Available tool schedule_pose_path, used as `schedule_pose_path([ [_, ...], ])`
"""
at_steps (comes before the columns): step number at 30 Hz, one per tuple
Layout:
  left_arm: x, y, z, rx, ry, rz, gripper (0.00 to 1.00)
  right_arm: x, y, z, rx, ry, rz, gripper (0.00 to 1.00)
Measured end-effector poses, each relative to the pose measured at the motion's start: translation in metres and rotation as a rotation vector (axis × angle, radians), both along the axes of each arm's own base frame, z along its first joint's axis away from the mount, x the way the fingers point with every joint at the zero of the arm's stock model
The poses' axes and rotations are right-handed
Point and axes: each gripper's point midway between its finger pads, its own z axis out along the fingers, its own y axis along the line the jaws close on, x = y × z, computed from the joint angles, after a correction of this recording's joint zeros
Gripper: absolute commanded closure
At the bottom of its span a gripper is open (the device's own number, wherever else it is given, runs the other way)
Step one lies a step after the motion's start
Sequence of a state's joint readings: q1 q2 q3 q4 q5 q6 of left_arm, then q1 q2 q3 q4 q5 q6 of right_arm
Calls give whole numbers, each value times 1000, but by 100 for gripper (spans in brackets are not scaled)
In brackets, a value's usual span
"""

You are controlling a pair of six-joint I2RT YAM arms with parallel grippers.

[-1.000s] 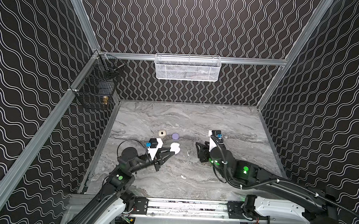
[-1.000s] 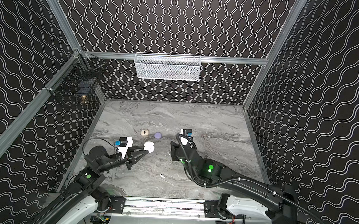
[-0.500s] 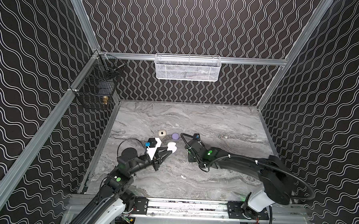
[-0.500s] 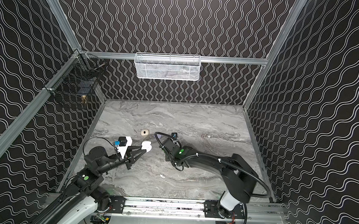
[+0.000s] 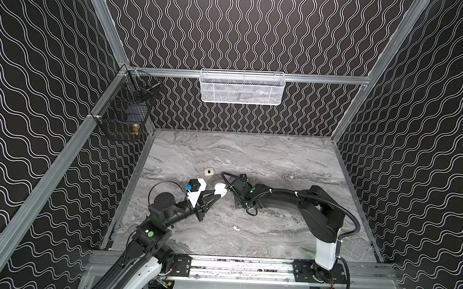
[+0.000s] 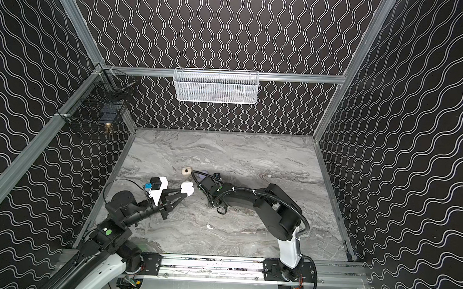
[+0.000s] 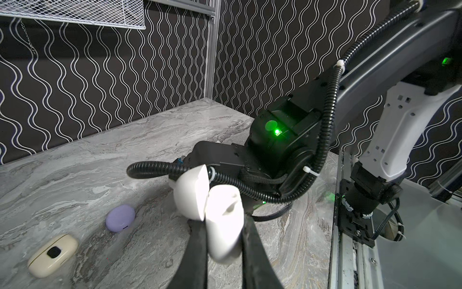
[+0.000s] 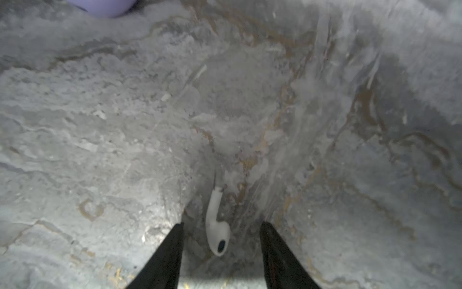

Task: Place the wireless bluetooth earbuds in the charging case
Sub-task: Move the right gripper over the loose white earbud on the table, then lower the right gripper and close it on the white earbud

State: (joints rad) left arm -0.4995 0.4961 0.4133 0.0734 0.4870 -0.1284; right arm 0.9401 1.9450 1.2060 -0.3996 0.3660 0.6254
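1. Three cases: open white charging case (image 7: 222, 232), lavender case (image 7: 120, 217), cream case (image 7: 52, 251).
2. Two white stemmed earbuds on the table (image 5: 251, 156): one earbud (image 8: 214, 207) between the right gripper (image 8: 222, 223)'s parted jaws, seemingly untouched; other earbud (image 5: 236, 227) apart.
3. The left gripper (image 7: 222, 221) clamps the white charging case.

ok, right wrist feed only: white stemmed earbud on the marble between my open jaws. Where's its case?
Observer: The left jaws are shut on the white pebble-shaped plastic charging case. Its lid is flipped open, and it sits close beside the right arm's wrist.
Operator: Any other earbuds out?
Observer: Yes. In both top views a second white stemmed earbud lies loose on the marble, nearer the front rail and clear of both arms.
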Motion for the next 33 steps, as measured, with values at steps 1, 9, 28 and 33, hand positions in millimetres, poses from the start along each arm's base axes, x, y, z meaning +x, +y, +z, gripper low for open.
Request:
schedule_pose_path([
  [1,0,0,0,0,0,0,100,0,-1,0,-2,-3,-2,50],
  [9,-1,0,1,-2,-2,-1,100,-3,-45,1,-25,-13,-71,54],
  [28,-3,1,0,-2,2,0,100,-7,-88,23,-19,-32,-142,57],
  [33,-3,2,1,-3,1,0,100,-5,-71,45,85,-46,-123,53],
])
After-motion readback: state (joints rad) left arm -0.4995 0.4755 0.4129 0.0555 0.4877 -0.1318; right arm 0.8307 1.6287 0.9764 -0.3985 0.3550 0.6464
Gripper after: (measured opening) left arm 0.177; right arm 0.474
